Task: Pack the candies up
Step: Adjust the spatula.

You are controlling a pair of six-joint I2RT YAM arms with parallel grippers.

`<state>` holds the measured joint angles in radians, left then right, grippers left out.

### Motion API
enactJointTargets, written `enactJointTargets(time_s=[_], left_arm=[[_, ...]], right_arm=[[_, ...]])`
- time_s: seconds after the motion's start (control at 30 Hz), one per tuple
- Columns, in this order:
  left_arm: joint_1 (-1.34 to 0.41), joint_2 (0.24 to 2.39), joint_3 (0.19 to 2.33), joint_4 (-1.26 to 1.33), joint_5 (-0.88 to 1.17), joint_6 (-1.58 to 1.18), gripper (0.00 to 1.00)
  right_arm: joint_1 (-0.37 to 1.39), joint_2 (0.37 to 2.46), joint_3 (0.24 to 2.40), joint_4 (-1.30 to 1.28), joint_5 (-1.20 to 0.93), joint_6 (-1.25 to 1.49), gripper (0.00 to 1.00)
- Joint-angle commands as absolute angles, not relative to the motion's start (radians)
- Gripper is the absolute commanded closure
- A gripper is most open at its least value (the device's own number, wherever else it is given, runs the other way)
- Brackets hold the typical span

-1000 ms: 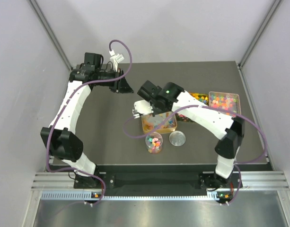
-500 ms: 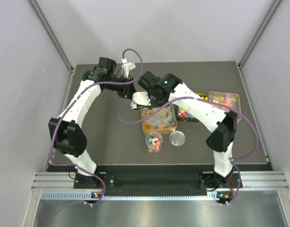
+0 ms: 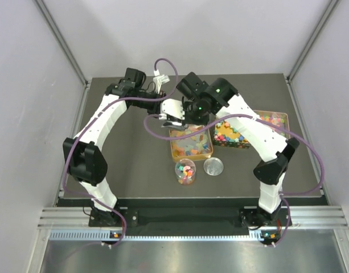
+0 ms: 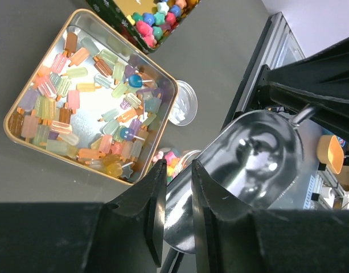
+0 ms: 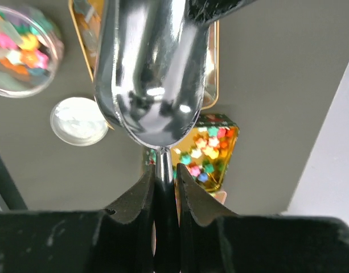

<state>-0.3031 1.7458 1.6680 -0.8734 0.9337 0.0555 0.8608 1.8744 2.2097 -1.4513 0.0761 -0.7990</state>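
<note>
The candies lie in a gold tin, pastel pieces also in the left wrist view. More candies fill a small glass jar and a green box. A shiny metal scoop hangs empty above the tin, its bowl also in the left wrist view. My right gripper is shut on the scoop's thin handle. My left gripper has its jaws close together next to the scoop's bowl. Both grippers meet at the table's back middle.
The round silver lid lies right of the jar, also in the right wrist view. A third tray of mixed candies sits at the far right, partly behind the right arm. Grey walls stand on both sides.
The right gripper has carried the scoop a little higher over the tin. The left arm has swung right to meet it, and its jaws now sit next to the scoop's bowl.
</note>
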Motion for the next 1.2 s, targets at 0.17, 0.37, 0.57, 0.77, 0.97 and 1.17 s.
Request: enactJointTargets(time_s=[0.17,0.37,0.57,0.77,0.97,1.17], left_arm=[[-0.328,1.766,1.667,-0.91,0.828,0.086,0.74],[-0.328,1.756,1.678,-0.92,0.775,0.109,0.74],[-0.313,1.764,1.831,-0.971,0.654,0.181,0.74],[-0.278,1.753,1.904,-0.979,0.591,0.166,0.62],[-0.038,1.747,1.853,-0.927,0.814,-0.145,0.23],[0.135,1.72,1.367,-0.048,1.478,-1.097,0.42]], right_arm=[[0.858,1.848,2.467,-1.256,-0.163,-0.692,1.0],[0.871,1.888,2.505,-1.244,-0.167,-0.676,1.0],[0.887,1.839,2.341,-1.258,-0.049,-0.776,1.0],[0.888,1.769,2.252,-1.25,-0.021,-0.833,1.0],[0.906,1.645,2.101,-1.207,0.033,-0.896,1.0],[0.965,1.341,1.627,-0.94,0.165,-1.113,1.0]])
